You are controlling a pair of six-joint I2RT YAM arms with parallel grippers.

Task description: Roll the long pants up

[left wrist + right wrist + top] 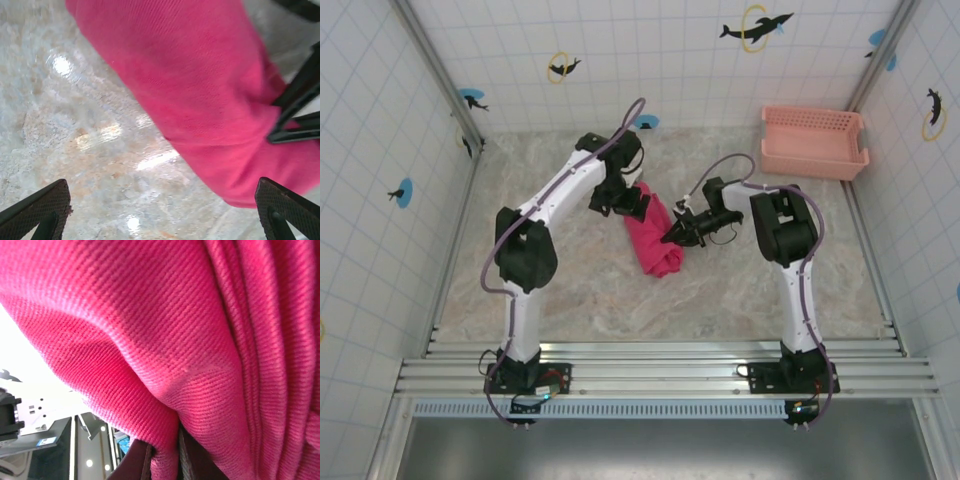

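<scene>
Pants: the long pants (pixel 655 240) lie as a compact magenta-red bundle near the middle of the tabletop (pixel 570 295). The bundle is longer than it is wide and runs from the far edge toward the near edge.
Left jaws: spread wide and holding nothing, at the far-left end of the bundle. In the left wrist view the fingertips (pixel 42 207) stand over bare marbled tabletop, with the cloth just ahead of them and to the right.
Right jaws: almost pressed together, pinching a fold of the long pants on the bundle's right side. In the right wrist view the ribbed cloth gathers down between them.
Basket: a pale pink latticed basket (pixel 813 142) sits in the far right corner of the tabletop, well apart from the pants.
</scene>
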